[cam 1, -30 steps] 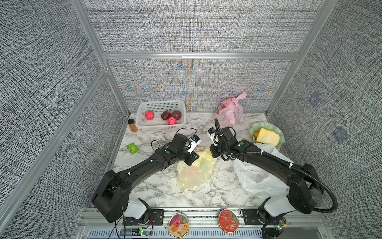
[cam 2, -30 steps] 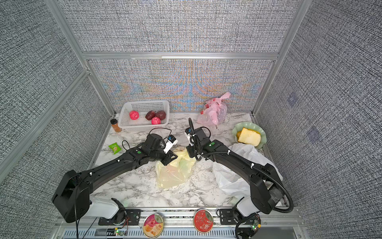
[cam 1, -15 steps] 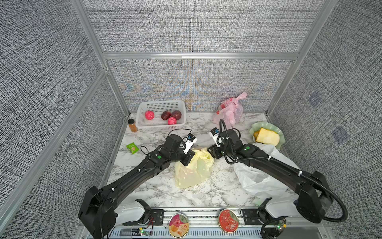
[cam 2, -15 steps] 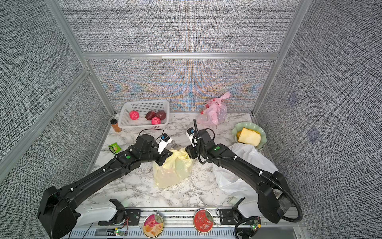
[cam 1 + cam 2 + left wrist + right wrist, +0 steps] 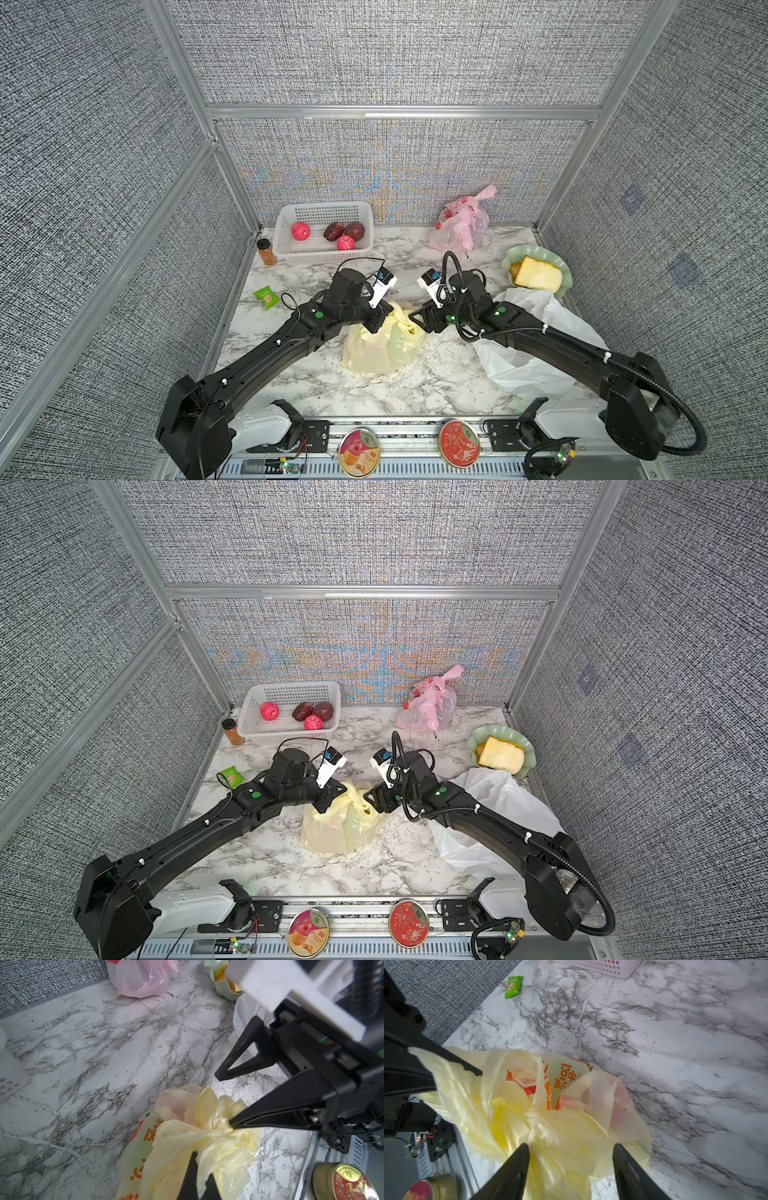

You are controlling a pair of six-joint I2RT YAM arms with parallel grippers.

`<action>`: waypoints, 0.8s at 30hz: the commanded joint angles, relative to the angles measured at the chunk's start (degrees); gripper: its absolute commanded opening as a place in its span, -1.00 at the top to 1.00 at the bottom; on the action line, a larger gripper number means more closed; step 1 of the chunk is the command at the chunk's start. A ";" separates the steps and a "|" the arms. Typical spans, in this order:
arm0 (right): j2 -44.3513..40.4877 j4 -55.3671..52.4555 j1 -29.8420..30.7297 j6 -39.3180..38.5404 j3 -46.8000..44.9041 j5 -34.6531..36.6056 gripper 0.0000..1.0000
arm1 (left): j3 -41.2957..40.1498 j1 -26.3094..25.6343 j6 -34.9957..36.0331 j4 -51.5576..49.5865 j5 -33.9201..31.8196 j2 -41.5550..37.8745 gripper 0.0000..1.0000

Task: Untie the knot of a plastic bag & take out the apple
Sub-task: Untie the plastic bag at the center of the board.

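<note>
Yellow plastic bag (image 5: 382, 347), translucent, crumpled, orange print, reddish shape inside; ctr of marble table (image 5: 415, 386). L gripper (image 5: 382, 320) clamped on bunched bag top; R gripper (image 5: 417, 323) jaws apart, just right of it.

Inside the yellow bag (image 5: 550, 1126), a reddish shape (image 5: 616, 1103) shows only as a veiled smear through the film, and I cannot name it. My left gripper (image 5: 200, 1165), pinched closed on a fold of the bag, is cut off by the left wrist view's edge. In both top views its tips are lost between my wrist and the plastic. My right gripper (image 5: 571, 1147), fingers apart, loses its body to the frame edge too. My right arm (image 5: 540, 345) covers part of the white bag (image 5: 519, 374). The lettering on the front tins (image 5: 359, 453) is too small to read from above.
</note>
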 commanded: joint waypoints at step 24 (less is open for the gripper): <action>-7.04 -4.76 -7.71 10.66 -5.12 21.73 1.00 | -4.01 0.09 -4.43 2.71 -17.59 -14.65 1.00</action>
